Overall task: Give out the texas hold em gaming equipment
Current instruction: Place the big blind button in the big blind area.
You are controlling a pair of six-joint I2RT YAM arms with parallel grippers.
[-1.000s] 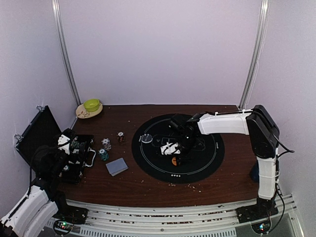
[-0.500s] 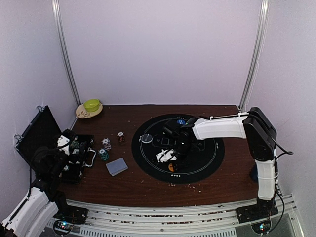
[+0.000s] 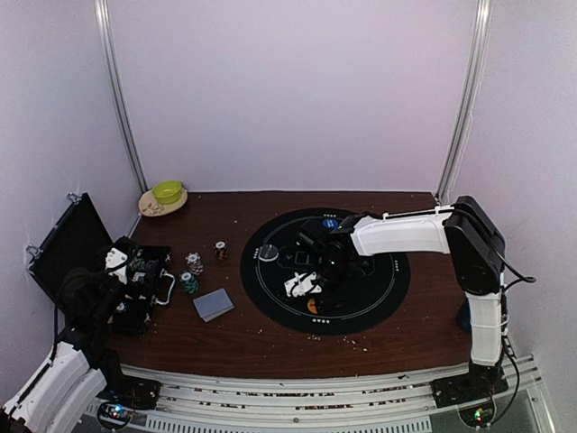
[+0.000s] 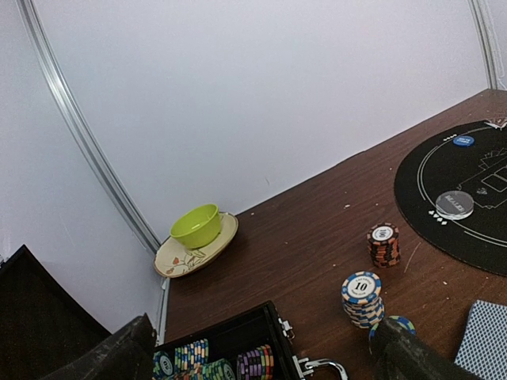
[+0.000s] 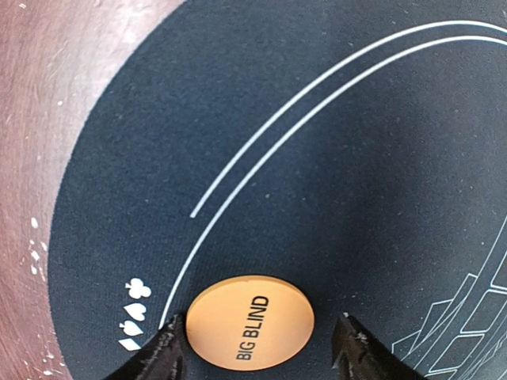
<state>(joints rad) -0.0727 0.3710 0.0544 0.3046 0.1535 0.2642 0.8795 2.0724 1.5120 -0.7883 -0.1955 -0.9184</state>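
Lower left of the overhead view: left gripper point(image 4: 261, 328) spread fully, gripping nothing, hanging above the open chip case point(image 4: 238, 340). Just right of that, three poker chip stacks point(image 4: 362, 297) and the card deck point(image 3: 214, 304) on bare wood. Further right, on the black round mat point(image 3: 379, 293) near its lower rim, the orange BIG BLIND button point(image 5: 249, 321) lying flat, bracketed by the right gripper point(image 5: 259, 332), fingers parted and the right one clear of the disc, so released rather than grasped. To finish cleanly: lift straight up, no dragging the nearer finger across the disc's edge. Against a second ago, button and gripper both lower and slightly leftward on the mat; left side unchanged.
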